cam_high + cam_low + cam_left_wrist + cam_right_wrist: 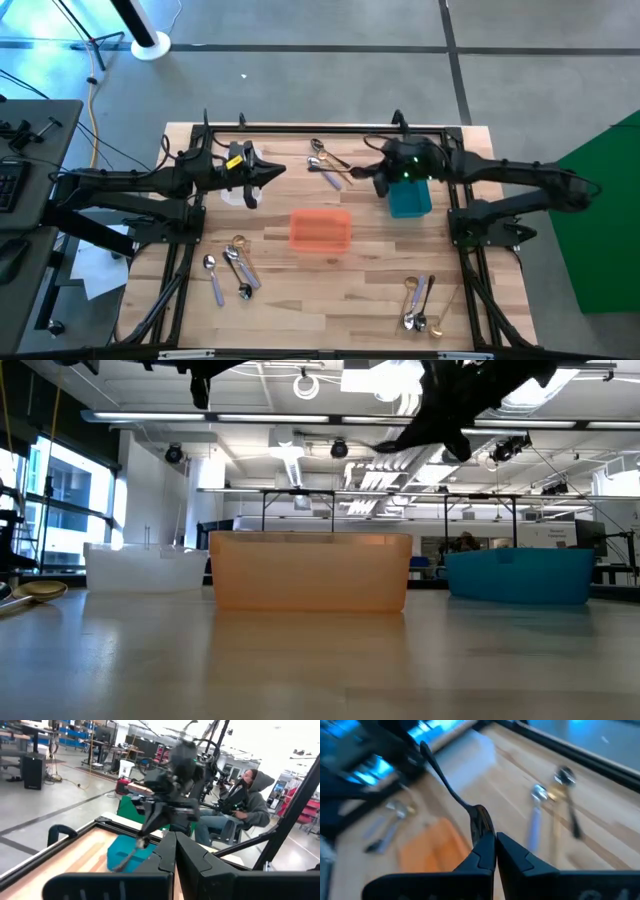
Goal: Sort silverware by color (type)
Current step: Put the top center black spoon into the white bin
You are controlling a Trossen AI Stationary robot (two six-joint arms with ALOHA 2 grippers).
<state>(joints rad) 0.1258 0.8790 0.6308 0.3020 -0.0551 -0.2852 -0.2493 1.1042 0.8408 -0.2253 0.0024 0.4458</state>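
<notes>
My right gripper [372, 176] hangs over the far middle of the table, left of the teal bin [410, 198], shut on a glossy black spoon [451, 790]. The left gripper [268, 172] is shut on nothing and points level above the clear bin [236, 192]. Loose spoons lie flat in three groups. One is at the far middle [326, 166]. Another is at the near left [232, 270]. The third is at the near right [420, 304]. They are gold, black, or silver with pale lavender handles. My right gripper pinches the black spoon's bowl end [481, 824] between its two fingers [481, 855]. The fingers slant down toward the table's left and lie along the spoon. The handle [436, 765] sticks out ahead of them, and the spoon is lifted clear of the table.
An orange bin [320, 230] stands in the middle of the table, between the clear and teal bins. Black frame rails [330, 127] run along the table's edges. A person [250, 805] sits beyond the table's right side.
</notes>
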